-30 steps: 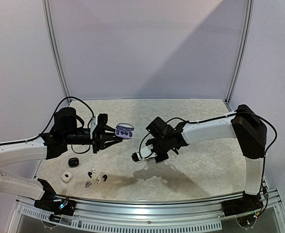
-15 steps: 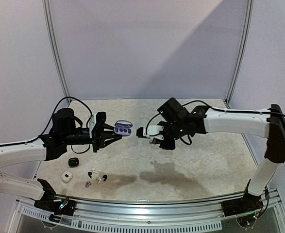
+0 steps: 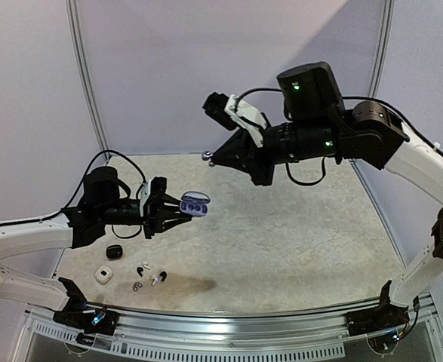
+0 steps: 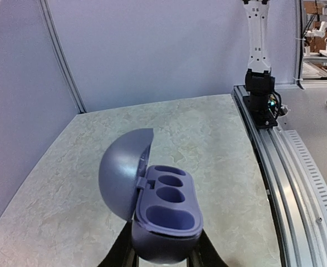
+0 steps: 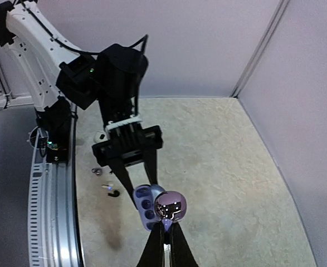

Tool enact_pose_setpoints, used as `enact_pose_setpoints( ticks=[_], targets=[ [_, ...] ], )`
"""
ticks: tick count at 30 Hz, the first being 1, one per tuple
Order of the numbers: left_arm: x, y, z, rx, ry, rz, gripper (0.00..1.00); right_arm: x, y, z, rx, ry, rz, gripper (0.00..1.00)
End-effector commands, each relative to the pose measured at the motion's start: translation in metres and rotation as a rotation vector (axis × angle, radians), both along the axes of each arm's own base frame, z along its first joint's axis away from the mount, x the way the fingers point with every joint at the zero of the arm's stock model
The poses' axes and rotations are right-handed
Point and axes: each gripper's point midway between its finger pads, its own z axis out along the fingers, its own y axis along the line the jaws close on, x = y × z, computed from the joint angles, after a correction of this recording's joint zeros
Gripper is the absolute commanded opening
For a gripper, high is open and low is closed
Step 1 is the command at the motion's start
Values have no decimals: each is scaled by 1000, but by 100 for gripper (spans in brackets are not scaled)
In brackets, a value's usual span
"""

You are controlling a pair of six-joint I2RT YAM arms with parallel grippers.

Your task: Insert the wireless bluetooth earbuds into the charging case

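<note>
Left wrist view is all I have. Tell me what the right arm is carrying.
Observer: The right gripper has its jaws shut on one greyish-lavender earbud.
Operator: Give me its position against the case.
Observer: It hangs high above the table, clear of the open lavender case in the left gripper, not touching it.
Operator: Report what else lies loose.
Observer: At the table's near left lie a black case, a white case and several loose earbuds.
</note>
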Motion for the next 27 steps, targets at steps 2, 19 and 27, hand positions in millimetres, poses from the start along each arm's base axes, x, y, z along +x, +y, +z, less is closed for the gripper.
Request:
enact_pose_setpoints(
  ticks=[2,19,27],
  targets=[
    [-8,-6,7,12,-14,-44,0,-16,31,-72,-254,178,9,0],
    [-18,-8,-1,52,-56,-82,0,-20,66,-117,-349,132,58,0],
    [-21,-7,1,50,-88,-95,0,-15,65,-127,-397,88,55,0]
  ],
)
